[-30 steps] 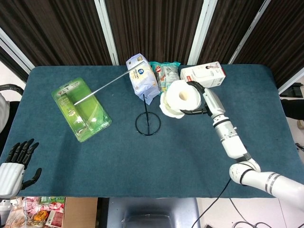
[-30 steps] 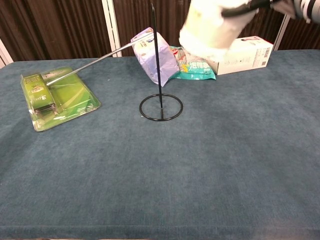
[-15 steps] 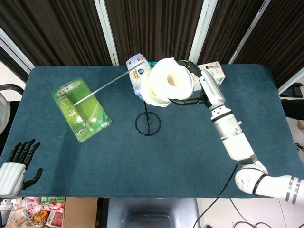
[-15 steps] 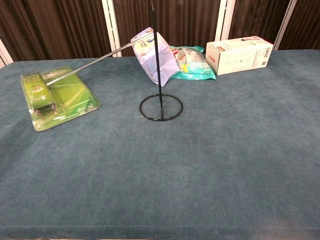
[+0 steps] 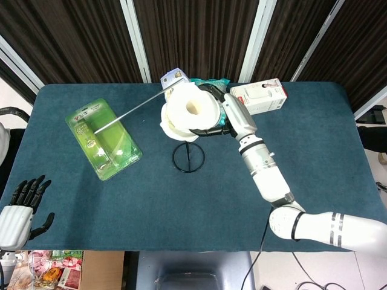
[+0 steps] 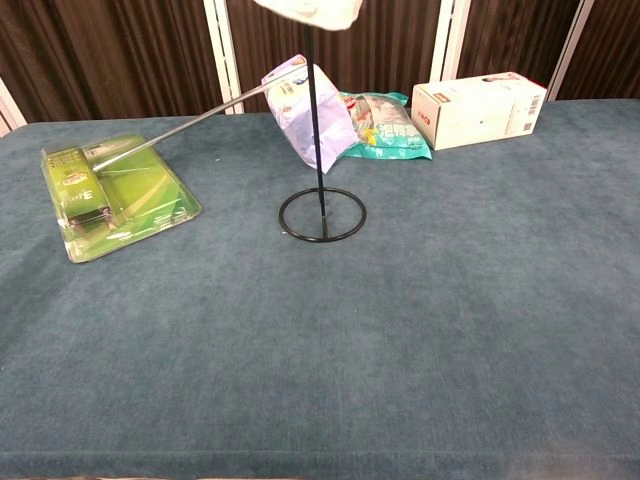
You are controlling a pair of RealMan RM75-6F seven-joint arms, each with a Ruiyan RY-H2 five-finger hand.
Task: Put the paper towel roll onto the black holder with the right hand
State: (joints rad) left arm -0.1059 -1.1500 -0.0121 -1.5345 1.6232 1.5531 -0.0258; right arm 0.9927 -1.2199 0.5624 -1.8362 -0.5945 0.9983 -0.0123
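Right hand (image 5: 219, 115) clasps the paper towel roll (image 5: 186, 112), core upright, poised above the black holder (image 6: 321, 205); core and rod tip appear roughly aligned, though seating is unclear.

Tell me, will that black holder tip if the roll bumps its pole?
Probably. The black holder is just a thin wire ring with a tall slim pole, so it looks light and top-heavy. The paper towel roll in the right robot hand looks bulky against it; nothing braces the base.
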